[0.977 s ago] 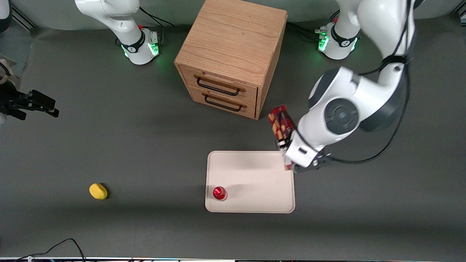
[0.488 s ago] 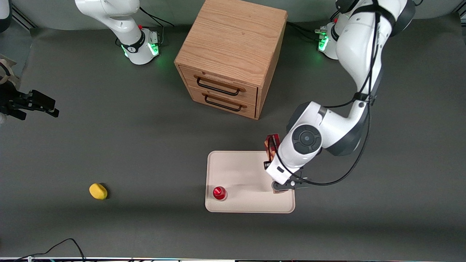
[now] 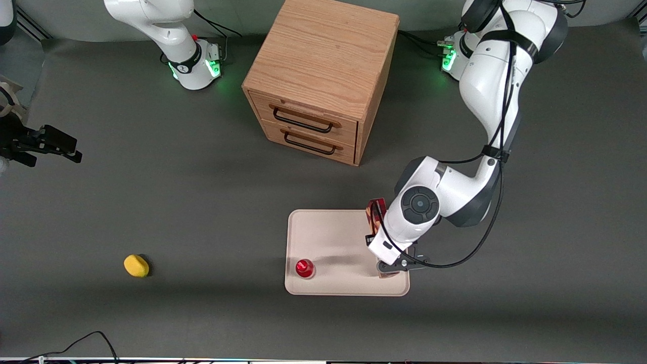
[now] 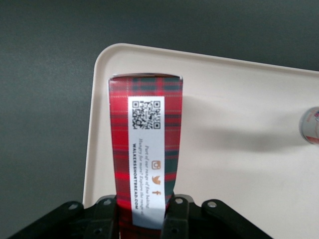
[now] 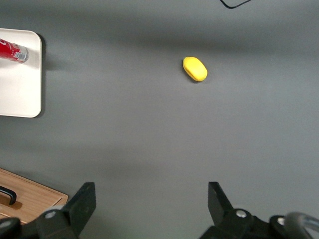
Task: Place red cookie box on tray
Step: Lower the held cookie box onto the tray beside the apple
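Over the tray [image 3: 333, 237], front view: we see the left arm bent down, gripper [image 3: 393, 266] low at the tray's working-arm edge. Left wrist view: gripper [image 4: 144, 219] fingers [image 4: 105, 219] pinch the red cookie box [image 4: 145, 149] over the tray [image 4: 234, 169].

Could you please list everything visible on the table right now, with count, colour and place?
red cookie box: one, dark-red plaid with a white label, held over the tray at its edge toward the working arm's end of the table
tray: one, pale beige-pink, on the table nearer the front camera than the cabinet
bottle: one, small, red, on the tray near its edge toward the parked arm's end
drawer cabinet: one, light wood with two dark-handled drawers, farther from the front camera than the tray
yellow lump: one, on the table toward the parked arm's end
gripper: one, black, shut on the red cookie box above the tray
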Controlling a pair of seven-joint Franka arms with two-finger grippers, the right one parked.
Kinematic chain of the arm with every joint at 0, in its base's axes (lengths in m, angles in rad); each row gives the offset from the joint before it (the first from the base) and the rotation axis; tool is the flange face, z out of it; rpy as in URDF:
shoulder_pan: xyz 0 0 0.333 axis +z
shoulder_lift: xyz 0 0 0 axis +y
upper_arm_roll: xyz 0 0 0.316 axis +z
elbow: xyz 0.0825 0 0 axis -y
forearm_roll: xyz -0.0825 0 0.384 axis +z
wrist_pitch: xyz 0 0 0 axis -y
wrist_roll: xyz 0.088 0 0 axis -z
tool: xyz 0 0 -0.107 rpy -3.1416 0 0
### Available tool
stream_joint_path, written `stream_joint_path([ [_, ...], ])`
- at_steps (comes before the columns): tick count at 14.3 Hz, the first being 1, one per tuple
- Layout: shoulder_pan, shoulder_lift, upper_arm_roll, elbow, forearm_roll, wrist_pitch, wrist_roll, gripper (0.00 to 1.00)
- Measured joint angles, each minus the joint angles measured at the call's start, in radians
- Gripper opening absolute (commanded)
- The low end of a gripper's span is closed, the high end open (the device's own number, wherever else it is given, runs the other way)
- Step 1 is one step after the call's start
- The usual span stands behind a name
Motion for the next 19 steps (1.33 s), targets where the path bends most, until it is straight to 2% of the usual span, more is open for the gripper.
stream_joint_path([
  [7, 0.006, 0.045, 0.019, 0.000, 0.043, 0.058, 0.000, 0.00],
  [8, 0.007, 0.050, 0.020, -0.003, 0.049, 0.073, 0.000, 0.07],
  [11, 0.007, 0.060, 0.022, -0.014, 0.059, 0.115, 0.000, 0.84],
  [12, 0.007, 0.060, 0.023, -0.019, 0.059, 0.127, 0.000, 1.00],
  [17, 0.009, 0.061, 0.027, -0.029, 0.061, 0.136, 0.000, 1.00],
  [19, 0.011, 0.045, 0.025, -0.018, 0.060, 0.069, -0.001, 1.00],
])
